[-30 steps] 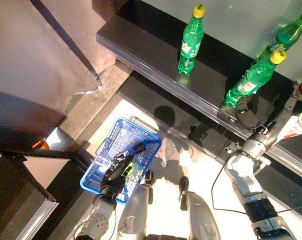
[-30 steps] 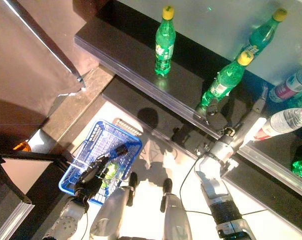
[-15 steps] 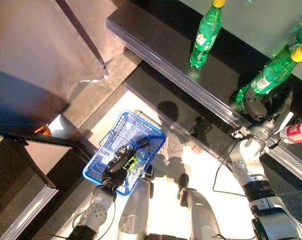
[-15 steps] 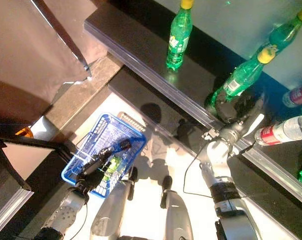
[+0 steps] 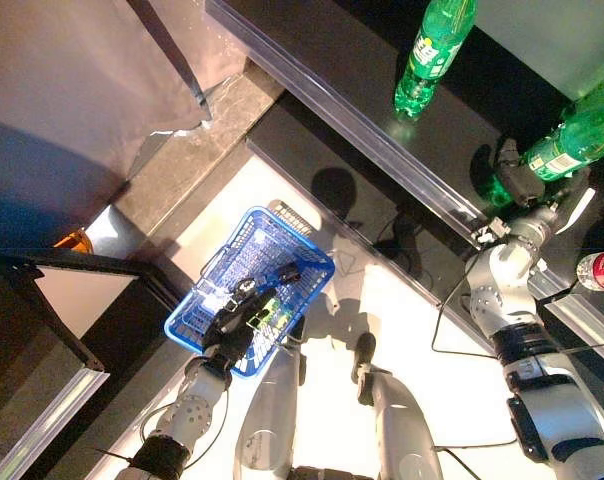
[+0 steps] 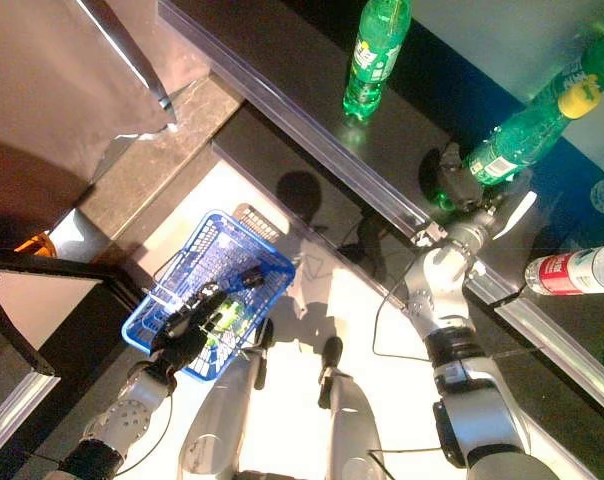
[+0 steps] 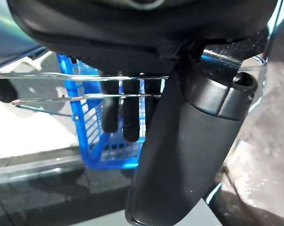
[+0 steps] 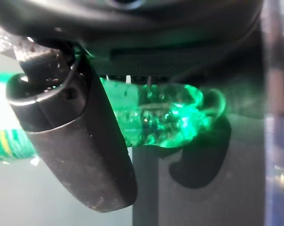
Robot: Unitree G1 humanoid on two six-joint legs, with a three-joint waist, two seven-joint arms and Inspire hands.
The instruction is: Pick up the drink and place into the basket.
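Right wrist view shows the green bottle (image 8: 165, 115) lying across the right hand (image 8: 76, 141), its lower body between the thumb and the fingers, which are still open. Seen from the head cameras that bottle (image 6: 527, 140) leans steeply on the dark shelf (image 6: 312, 120), yellow cap up and away from the robot, with the open hand (image 6: 460, 185) around it near its base. It is not yet clear of the shelf, so I judge the pick to be only just under way.

The hold will be low on a tall, slick bottle, so the heavy upper part could swing or slip out once it is lifted. A second green bottle (image 6: 377, 50) stands upright further along the same shelf, well apart, and a red-labelled bottle (image 6: 572, 270) stands near the arm on the same shelf; a wide swing could knock either. The raised clear lip at the shelf's front edge could catch the bottle's base on the way out.

The blue basket (image 5: 222, 290) hangs low on the robot's left, its wire handle gripped in the curled left hand (image 5: 237, 325). It already holds something green. The carry across is long, and a drop short of the rim would land on the floor (image 5: 412, 330)
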